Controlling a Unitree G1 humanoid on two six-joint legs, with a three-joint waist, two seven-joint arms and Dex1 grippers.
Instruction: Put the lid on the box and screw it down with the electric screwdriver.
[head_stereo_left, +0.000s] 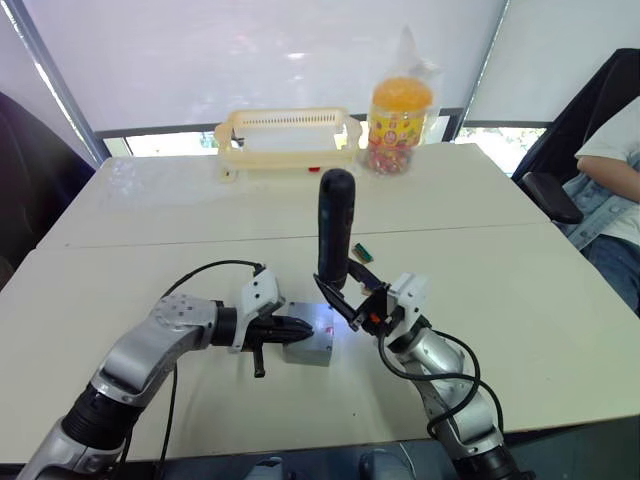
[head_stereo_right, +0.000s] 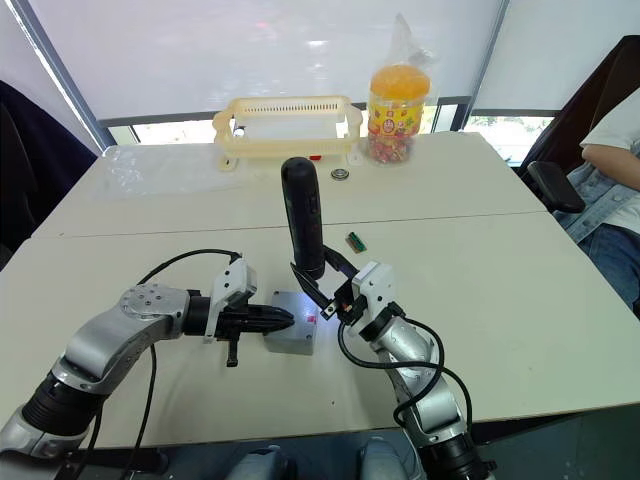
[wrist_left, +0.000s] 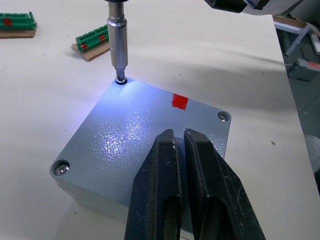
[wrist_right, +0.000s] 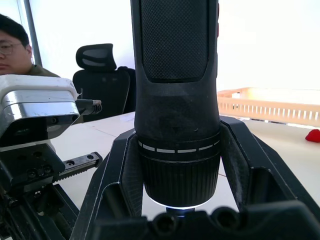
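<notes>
**Screwdriver bit seated at lid corner**

Right tool (head_stereo_right: 322, 292) clamps the electric screwdriver (head_stereo_right: 302, 215) upright, bit in a corner screw. Lid (wrist_left: 135, 135) sits on box (head_stereo_right: 290, 338) on counter (head_stereo_right: 520, 270). Left tool (wrist_left: 181, 150), fingers clenched, presses the lid.

No text, brand or number was legible. The far jar (head_stereo_left: 400, 128) bore a printed yellow label, but its lettering could not be read.
</notes>
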